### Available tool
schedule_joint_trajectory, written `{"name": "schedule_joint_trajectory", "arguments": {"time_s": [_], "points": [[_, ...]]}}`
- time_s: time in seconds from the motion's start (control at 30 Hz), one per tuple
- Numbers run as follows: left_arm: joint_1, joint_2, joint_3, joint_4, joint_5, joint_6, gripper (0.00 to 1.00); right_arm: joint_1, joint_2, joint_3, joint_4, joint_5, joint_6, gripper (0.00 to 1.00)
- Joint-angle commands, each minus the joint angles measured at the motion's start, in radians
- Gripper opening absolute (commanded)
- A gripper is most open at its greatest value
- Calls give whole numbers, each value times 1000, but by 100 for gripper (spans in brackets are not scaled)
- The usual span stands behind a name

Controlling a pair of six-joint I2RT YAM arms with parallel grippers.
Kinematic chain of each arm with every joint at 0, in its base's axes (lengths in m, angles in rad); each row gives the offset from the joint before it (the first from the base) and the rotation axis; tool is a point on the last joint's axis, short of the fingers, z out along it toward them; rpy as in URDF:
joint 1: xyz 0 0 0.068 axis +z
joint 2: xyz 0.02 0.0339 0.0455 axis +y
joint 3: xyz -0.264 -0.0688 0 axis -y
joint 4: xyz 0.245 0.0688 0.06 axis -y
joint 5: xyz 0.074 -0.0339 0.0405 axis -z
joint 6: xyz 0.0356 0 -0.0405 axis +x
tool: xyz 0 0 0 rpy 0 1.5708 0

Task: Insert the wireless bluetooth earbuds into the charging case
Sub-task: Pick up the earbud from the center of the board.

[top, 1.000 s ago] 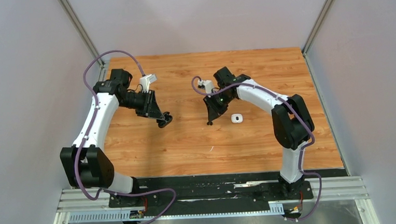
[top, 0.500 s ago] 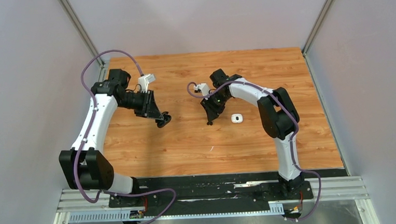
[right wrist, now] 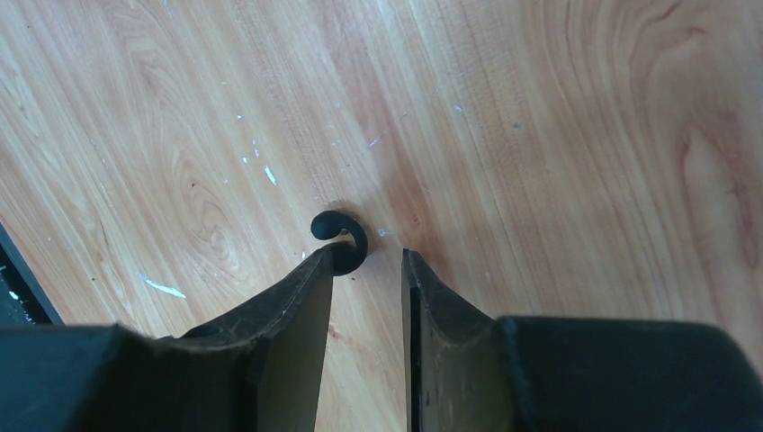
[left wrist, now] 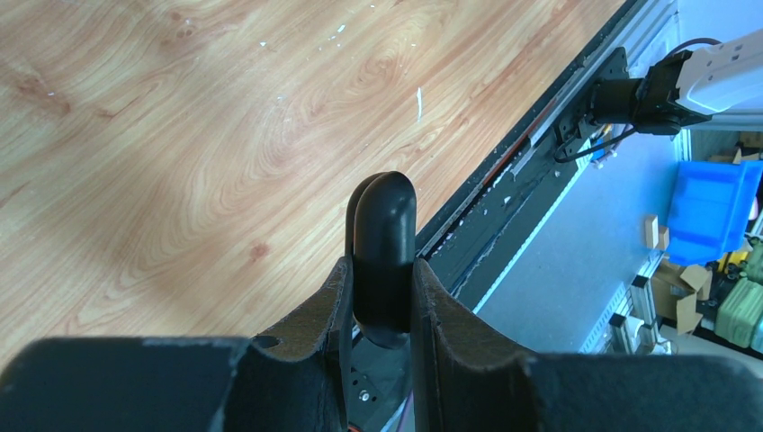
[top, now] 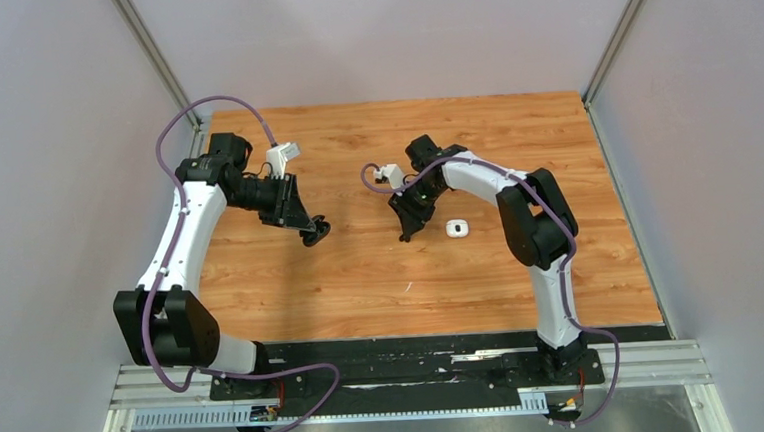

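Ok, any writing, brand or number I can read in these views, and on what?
None readable. The black case in the left claw is plain; the white case and the boxes in the background are too small or blurred to tell.

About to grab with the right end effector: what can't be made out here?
- Black earbud: right wrist view, near end hidden behind a fingertip.
- Black case: left wrist view, lower half hidden between the fingers; lid state unclear.
- White item: top view, too small to identify.
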Motion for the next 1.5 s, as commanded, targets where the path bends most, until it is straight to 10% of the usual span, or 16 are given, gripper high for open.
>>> {"name": "schedule_joint_trajectory", "arguments": {"time_s": [0.0,0.57,1.47], "points": [[7,-28,9,5,15,11,0,0,-17,-28,-13,-5,-42,32],[6,-16,2,16,20,4,0,14,-38,-19,-20,-102,-54,7],[7,-17,-14,16,15,4,0,2,64,64,-18,-145,-7,27]]}}
